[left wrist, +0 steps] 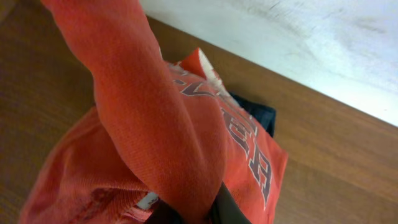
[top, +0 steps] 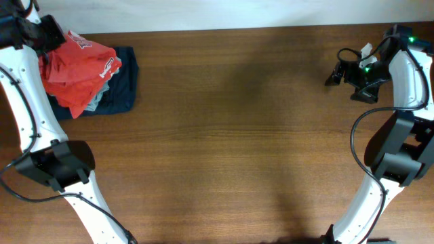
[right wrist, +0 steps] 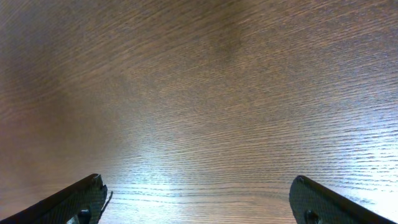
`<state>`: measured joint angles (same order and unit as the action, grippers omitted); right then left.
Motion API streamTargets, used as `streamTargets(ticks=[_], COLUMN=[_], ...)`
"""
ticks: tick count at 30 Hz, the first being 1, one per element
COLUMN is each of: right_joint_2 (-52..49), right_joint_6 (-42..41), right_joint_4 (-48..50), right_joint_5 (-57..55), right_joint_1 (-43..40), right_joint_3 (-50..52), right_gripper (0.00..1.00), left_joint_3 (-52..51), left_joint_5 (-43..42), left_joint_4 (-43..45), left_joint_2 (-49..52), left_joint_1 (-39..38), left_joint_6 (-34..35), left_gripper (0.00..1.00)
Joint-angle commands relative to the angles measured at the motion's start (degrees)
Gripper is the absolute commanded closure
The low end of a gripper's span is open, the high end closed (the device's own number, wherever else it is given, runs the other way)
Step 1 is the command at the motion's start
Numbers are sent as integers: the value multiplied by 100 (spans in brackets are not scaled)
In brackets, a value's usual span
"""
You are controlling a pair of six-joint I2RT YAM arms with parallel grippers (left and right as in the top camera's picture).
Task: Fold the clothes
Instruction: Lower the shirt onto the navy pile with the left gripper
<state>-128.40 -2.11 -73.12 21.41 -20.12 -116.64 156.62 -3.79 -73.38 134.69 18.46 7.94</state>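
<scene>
- A brown wood-grain surface [top: 237, 135] fills the overhead view, bare across its middle.
- The coral-red T-shirt [top: 78, 71] lies bunched at the surface's far-left corner. Its lettered chest is crumpled and one fold is drawn up toward the left arm.
- A navy garment [top: 125, 88] lies folded beneath the T-shirt, showing along the T-shirt's right and near edges.
- The left tool [left wrist: 194, 214] is pressed together on a thick fold of the T-shirt, and the cloth rises from between its fingers.
- The right tool [right wrist: 198, 193] hangs spread wide over bare wood at the far-right side, gripping nothing.
</scene>
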Motion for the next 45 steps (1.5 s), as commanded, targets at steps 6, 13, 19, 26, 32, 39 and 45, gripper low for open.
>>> streamTargets(ticks=[6,13,19,26,32,39,45], right_joint_2=[155,155,155,155,155,155,155], right_joint_6=[31,31,31,31,31,31,31], right_joint_4=[-15,-15,-15,-15,-15,-15,-15], right_joint_5=[-72,-72,-72,-72,-72,-72,-72], right_joint_1=[-15,-15,-15,-15,-15,-15,-15], right_joint_3=[-74,-74,-74,-74,-74,-74,-74], right_gripper=[1,1,1,1,1,1,1], left_joint_3=[-603,-649,-649,-649,-658,-658,-658], left_joint_5=[170,382,612,660,658,214,-116], left_joint_4=[24,-391,-581,-647,-894,-1346,-1401], left_joint_2=[74,74,74,74,74,74,61], left_joint_1=[37,76,101,186,243,297,348], left_joint_6=[321,940,942,938,914,693,656], left_gripper=[100,91,68,22,3,2,2])
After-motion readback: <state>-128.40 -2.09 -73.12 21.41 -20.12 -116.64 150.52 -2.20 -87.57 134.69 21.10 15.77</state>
